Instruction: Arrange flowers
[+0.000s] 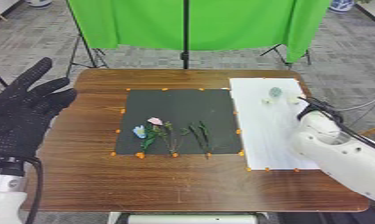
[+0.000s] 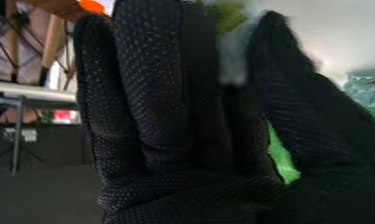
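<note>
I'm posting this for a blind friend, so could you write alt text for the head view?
A pink flower, a blue flower and green stems lie on a dark mat on a brown wooden table. The robot's right hand is by a white sheet with small pale things; its left hand is at the left. Green cloth hangs behind.

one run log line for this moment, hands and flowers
right hand: at right side of white sheet, near pale sprigs | left hand: left of dark mat | on mat: pink flower, blue flower
</note>
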Robot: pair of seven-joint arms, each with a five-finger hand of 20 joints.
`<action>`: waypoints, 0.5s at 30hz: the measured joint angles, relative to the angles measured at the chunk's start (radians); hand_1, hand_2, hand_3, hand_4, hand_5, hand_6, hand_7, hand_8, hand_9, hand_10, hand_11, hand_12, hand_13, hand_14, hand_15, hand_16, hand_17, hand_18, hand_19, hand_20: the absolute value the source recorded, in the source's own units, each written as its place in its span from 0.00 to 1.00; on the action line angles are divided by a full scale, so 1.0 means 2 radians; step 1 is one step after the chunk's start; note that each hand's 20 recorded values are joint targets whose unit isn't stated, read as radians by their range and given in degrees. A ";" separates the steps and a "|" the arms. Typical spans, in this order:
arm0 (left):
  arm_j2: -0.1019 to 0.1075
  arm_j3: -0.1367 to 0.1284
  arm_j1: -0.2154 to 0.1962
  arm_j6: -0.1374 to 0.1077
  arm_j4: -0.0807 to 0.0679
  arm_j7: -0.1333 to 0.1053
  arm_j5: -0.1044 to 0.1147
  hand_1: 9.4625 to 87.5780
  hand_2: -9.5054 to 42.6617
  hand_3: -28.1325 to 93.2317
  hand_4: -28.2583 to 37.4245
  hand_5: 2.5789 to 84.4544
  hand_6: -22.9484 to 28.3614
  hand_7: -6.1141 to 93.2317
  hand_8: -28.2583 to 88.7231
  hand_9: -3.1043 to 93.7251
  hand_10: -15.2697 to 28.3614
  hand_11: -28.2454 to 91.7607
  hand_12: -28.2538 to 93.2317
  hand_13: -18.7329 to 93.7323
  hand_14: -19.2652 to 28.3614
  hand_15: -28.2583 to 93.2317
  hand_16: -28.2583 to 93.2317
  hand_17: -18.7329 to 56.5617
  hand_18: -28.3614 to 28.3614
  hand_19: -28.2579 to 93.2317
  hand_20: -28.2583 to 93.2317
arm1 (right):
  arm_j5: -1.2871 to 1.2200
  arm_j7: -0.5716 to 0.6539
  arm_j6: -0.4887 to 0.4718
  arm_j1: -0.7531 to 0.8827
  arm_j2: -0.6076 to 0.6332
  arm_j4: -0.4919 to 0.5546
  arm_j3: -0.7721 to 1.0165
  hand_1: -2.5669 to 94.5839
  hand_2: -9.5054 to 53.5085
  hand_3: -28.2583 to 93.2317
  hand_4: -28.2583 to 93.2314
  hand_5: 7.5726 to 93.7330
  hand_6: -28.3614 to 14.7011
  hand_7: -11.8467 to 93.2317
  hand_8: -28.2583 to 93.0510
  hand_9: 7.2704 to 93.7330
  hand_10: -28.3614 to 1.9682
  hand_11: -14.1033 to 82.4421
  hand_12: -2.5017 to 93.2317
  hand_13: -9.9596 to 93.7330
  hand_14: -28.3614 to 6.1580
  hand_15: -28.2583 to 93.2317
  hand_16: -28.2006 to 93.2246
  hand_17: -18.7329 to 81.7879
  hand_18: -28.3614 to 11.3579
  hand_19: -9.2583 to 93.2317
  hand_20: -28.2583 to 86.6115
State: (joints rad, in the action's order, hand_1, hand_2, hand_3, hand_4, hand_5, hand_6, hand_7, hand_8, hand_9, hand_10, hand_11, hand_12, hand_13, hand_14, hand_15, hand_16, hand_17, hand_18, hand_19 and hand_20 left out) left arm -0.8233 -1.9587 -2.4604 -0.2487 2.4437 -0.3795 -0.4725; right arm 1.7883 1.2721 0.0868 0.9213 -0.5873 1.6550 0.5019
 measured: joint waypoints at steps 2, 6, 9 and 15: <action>0.000 0.000 0.000 0.000 0.000 0.000 0.000 0.17 0.31 0.88 0.08 0.36 0.60 0.23 0.15 0.38 0.84 0.50 0.34 0.41 1.00 0.74 0.14 0.18 0.97 0.74 0.46 | 0.014 -0.001 0.006 -0.004 0.000 -0.003 -0.011 0.62 0.00 0.79 0.00 0.88 0.65 0.27 0.26 0.97 0.63 0.23 0.30 0.93 0.64 0.60 0.36 0.71 0.33 0.98 0.01; -0.001 0.000 0.000 0.001 0.000 0.001 0.000 0.17 0.31 0.88 0.08 0.36 0.60 0.23 0.15 0.38 0.84 0.50 0.34 0.41 1.00 0.74 0.14 0.18 0.97 0.74 0.46 | 0.032 -0.004 0.029 -0.004 0.001 -0.004 -0.019 0.63 0.00 0.80 0.00 0.89 0.65 0.28 0.27 0.99 0.66 0.23 0.32 0.94 0.67 0.60 0.38 0.70 0.32 0.99 0.03; -0.003 -0.001 0.000 0.002 0.000 0.003 -0.001 0.17 0.31 0.88 0.08 0.37 0.60 0.23 0.15 0.38 0.84 0.50 0.34 0.41 1.00 0.74 0.14 0.18 0.97 0.74 0.46 | 0.050 -0.007 0.051 0.001 0.004 0.000 -0.022 0.63 0.00 0.81 0.00 0.90 0.65 0.28 0.27 1.00 0.67 0.23 0.33 0.94 0.69 0.60 0.40 0.69 0.31 0.99 0.05; -0.007 -0.006 -0.002 0.002 0.000 0.004 -0.002 0.17 0.31 0.87 0.08 0.36 0.60 0.23 0.15 0.38 0.84 0.50 0.34 0.41 1.00 0.74 0.14 0.18 0.97 0.74 0.46 | 0.086 -0.019 0.072 0.008 0.012 0.029 -0.023 0.63 0.00 0.81 0.00 0.90 0.65 0.28 0.27 1.00 0.67 0.26 0.32 0.95 0.70 0.59 0.41 0.69 0.31 1.00 0.07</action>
State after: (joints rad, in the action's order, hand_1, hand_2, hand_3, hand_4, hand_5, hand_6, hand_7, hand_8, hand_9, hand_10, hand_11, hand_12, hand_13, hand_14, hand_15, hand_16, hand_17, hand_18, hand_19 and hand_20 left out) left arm -0.8363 -1.9716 -2.4635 -0.2442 2.4446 -0.3717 -0.4769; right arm 1.9613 1.2335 0.2318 0.9372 -0.5635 1.7133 0.4553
